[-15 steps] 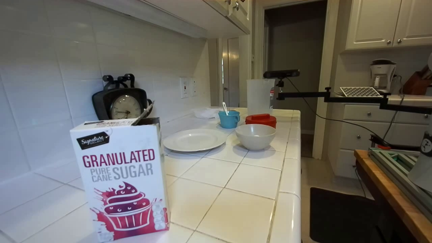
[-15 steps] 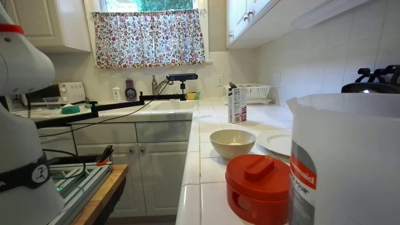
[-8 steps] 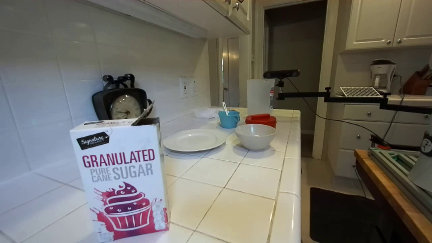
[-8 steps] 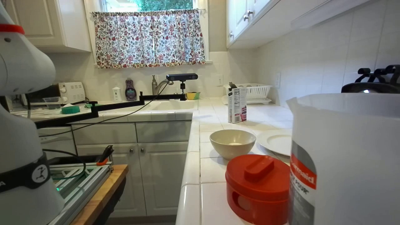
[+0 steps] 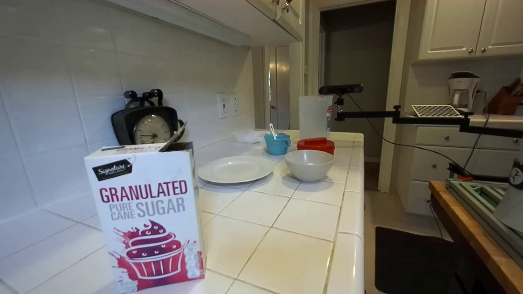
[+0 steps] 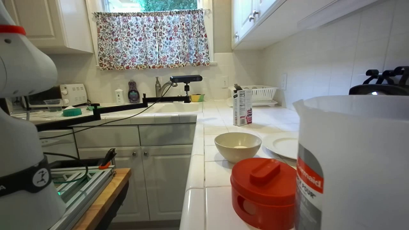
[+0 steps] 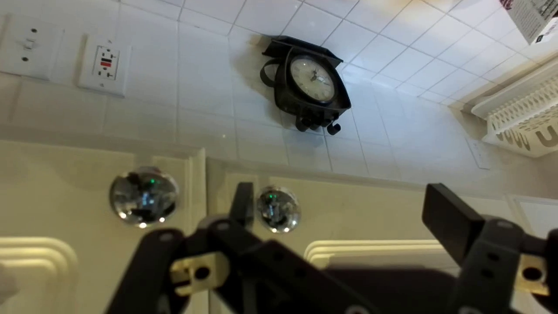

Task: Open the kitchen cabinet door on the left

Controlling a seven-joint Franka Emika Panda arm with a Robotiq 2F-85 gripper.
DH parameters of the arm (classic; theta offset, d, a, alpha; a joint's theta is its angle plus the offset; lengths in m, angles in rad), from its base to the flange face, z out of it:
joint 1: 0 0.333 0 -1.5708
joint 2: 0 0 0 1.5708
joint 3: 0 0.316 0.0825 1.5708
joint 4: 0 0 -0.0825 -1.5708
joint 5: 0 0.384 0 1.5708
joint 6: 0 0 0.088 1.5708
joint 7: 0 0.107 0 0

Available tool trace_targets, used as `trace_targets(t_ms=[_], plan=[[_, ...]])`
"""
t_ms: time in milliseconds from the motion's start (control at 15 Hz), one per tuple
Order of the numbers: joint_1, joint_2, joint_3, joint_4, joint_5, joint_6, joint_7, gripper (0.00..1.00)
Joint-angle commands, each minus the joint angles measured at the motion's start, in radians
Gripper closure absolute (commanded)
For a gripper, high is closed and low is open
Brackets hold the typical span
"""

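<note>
Clearly, the fingers (image 7: 451, 220) stand spread, seeming to flank the round knob (image 7: 279, 209), one just beside it (contact unclear). Behind the knob is the apparently closed cabinet door (image 7: 370, 203), likely the task's left one. Gripping off-centre, they could skid off the knob's polished curve.

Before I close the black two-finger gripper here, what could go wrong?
1. Slip: one round chrome knob appears off-centre within the open gripper, near one black finger; closing might shove it or slide off.
2. Bump: the second round chrome knob, beyond that finger, could get struck on approach.
3. Miss: depth is unclear; the gripper may close short.
</note>
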Motion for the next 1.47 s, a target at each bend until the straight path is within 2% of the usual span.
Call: trace_targets(t_ms=[0,533,1400], plan=[[-0.035,0.035,0.013,0.035,0.1,-0.02,-0.123,0.0],[-0.055,0.071,0.031,0.055,0.172,-0.03,-0.211,0.0],[-0.086,0.117,0.046,0.087,0.188,-0.05,-0.286,0.0]])
